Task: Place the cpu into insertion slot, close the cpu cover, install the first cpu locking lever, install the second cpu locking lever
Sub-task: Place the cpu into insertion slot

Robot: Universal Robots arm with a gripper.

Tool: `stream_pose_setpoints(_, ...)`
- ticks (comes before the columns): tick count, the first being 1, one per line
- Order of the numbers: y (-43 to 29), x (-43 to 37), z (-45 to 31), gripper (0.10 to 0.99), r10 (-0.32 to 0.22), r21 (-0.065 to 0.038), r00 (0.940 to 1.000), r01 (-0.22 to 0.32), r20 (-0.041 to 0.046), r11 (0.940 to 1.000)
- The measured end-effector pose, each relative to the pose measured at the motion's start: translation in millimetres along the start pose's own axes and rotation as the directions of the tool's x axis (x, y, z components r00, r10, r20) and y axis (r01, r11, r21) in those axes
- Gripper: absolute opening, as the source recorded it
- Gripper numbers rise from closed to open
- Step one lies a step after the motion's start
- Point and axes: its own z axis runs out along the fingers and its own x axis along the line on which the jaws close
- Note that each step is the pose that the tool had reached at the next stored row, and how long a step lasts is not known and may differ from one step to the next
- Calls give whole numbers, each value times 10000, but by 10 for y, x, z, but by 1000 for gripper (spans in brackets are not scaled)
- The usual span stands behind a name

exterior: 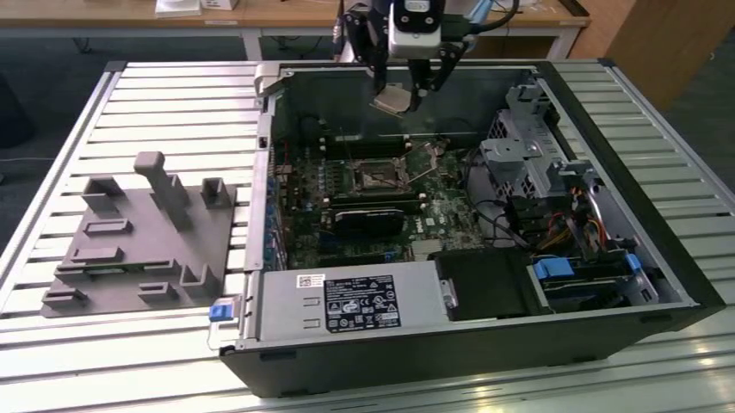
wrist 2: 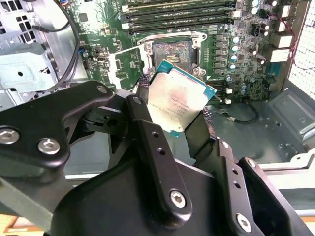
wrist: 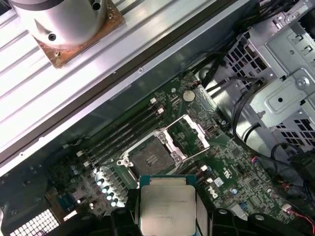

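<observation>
My gripper (exterior: 400,95) hangs above the far wall of the open computer case, shut on the cpu (exterior: 391,100), which it holds tilted. In both wrist views the cpu (wrist 2: 179,101) (wrist: 167,206) shows its pale silvery top, pinched at two opposite edges by the black fingers (wrist 2: 142,123). Well below it on the green motherboard, the insertion slot (exterior: 373,176) (wrist 2: 172,51) (wrist: 152,157) is a dark, bare square. The cpu cover (wrist: 189,130) (wrist 2: 125,64) is swung open beside the slot.
A black part (exterior: 367,215) lies just in front of the slot. Long memory slots (wrist 2: 177,19) run beside it. A drive cage (exterior: 528,163) and cables fill the exterior view's right of the case, with a power supply (exterior: 344,301) at the front. A grey fixture (exterior: 138,232) stands outside.
</observation>
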Motion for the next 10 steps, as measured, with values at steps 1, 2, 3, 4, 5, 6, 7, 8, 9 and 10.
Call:
stream_pose_setpoints(1, 0, 0, 0, 541, 66, -2, 10000, -66, 6, 10000)
stream_pose_setpoints(2, 0, 0, 1, 541, 131, -3, 9999, -131, 12, 9999)
stream_pose_setpoints(3, 0, 0, 1, 541, 198, -4, 9998, -198, 17, 9998)
stream_pose_setpoints(4, 0, 1, 1, 541, 263, -6, 9997, -263, 23, 9997)
stream_pose_setpoints(5, 0, 1, 2, 541, 333, -7, 9994, -333, 29, 9994)
stream_pose_setpoints(6, 1, 1, 2, 541, 399, -8, 9992, -399, 35, 9992)
stream_pose_setpoints(7, 1, 1, 2, 541, 464, -10, 9989, -464, 41, 9989)
stream_pose_setpoints(8, 1, 1, 2, 541, 530, -12, 9986, -530, 46, 9986)
stream_pose_setpoints(9, 1, 1, 3, 541, 596, -13, 9982, -596, 52, 9982)
stream_pose_setpoints(10, 1, 1, 3, 541, 662, -15, 9978, -662, 58, 9978)
